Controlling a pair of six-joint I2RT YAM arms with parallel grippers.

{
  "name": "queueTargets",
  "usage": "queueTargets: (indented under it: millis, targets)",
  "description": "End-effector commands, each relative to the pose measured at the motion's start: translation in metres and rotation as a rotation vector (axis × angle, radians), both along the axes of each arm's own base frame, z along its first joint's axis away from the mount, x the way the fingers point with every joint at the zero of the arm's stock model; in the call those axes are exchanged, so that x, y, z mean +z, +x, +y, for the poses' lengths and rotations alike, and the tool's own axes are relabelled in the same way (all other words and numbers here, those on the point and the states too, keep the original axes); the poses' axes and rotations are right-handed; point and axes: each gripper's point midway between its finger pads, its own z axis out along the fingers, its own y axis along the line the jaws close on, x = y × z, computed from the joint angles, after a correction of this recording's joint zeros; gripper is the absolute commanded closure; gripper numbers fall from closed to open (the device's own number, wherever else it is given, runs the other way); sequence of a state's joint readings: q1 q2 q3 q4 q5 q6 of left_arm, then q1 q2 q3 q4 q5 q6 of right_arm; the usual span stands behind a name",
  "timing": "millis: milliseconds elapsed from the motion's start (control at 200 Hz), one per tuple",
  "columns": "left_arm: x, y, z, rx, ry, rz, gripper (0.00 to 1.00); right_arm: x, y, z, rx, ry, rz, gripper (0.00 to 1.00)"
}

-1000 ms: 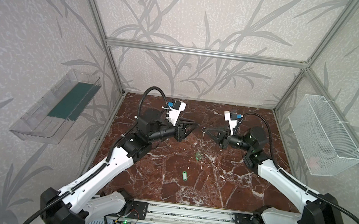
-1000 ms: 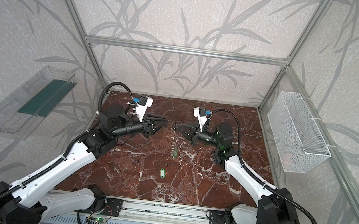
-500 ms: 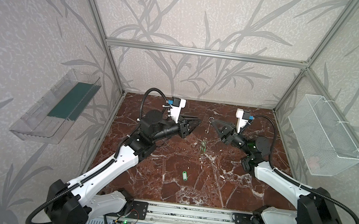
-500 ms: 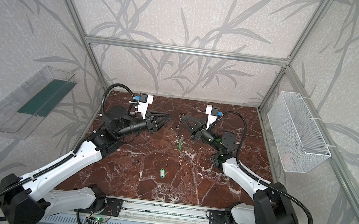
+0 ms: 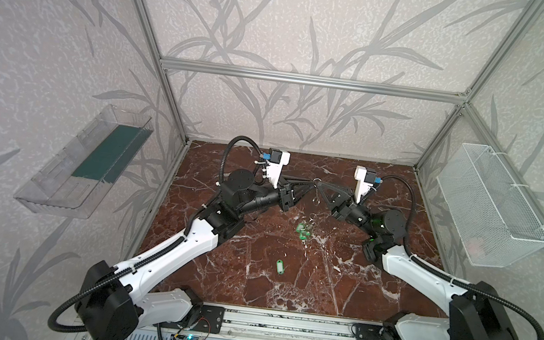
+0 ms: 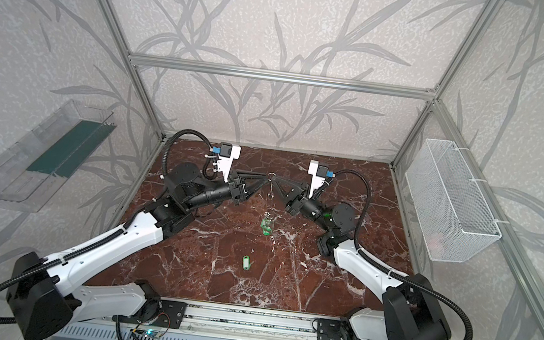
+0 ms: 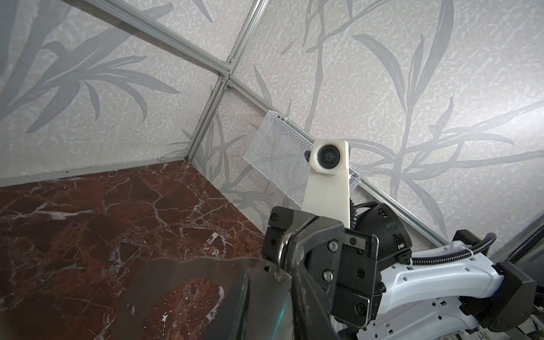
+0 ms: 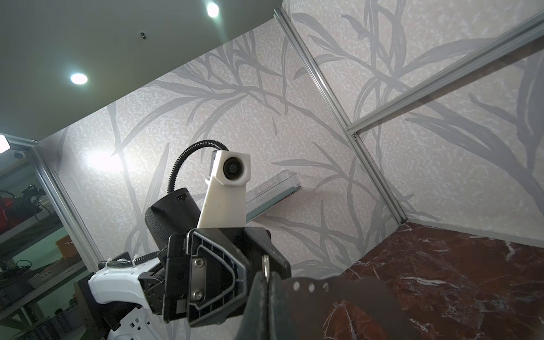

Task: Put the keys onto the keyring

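The keyring (image 5: 315,199) is a flat grey oval plate with a big hole. It hangs in the air over the back middle of the floor from a small metal ring (image 7: 282,250) threaded through a rim hole. My right gripper (image 5: 319,185) is shut on that small ring (image 8: 266,266), with the plate (image 8: 323,290) beside its fingers. My left gripper (image 5: 311,184) meets it tip to tip. The plate's end (image 7: 206,265) lies at the left jaws, which stand narrow; whether they press on it does not show. Green-tagged keys (image 5: 303,232) hang clustered in the air below the small ring, and one key (image 5: 279,266) lies on the floor nearer the front.
The floor is dark red marble (image 5: 336,292). A white wire basket (image 5: 491,208) hangs on the right wall and a clear plastic tray (image 5: 88,162) on the left wall. A metal rail (image 5: 280,323) carrying both arm bases runs along the front edge.
Both grippers have risen and closed in on each other, so their tips now meet at the small ring. The right gripper has carried the keyring up with it. The left jaws have narrowed.
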State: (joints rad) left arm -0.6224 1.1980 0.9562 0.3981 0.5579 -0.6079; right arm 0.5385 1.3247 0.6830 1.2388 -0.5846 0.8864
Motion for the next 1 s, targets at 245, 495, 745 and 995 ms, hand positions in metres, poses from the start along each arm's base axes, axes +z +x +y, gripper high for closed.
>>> queueTargets:
  millis: [245,495,745,995]
  targets:
    - [0.030,-0.010,-0.008,-0.051,-0.056,-0.068,0.80,0.026,-0.014,0.002,0.029,0.046,-0.100,1.00]
    - [0.029,-0.013,-0.012,-0.069,-0.045,-0.070,1.00,0.026,-0.017,0.003,0.033,0.037,-0.105,1.00]
    - [0.020,-0.016,-0.006,-0.041,0.049,-0.075,1.00,0.016,-0.013,-0.004,-0.023,-0.057,-0.091,0.75]
    - [0.005,-0.023,-0.001,-0.059,0.218,-0.065,1.00,-0.006,-0.006,-0.026,-0.085,-0.235,-0.045,0.58]
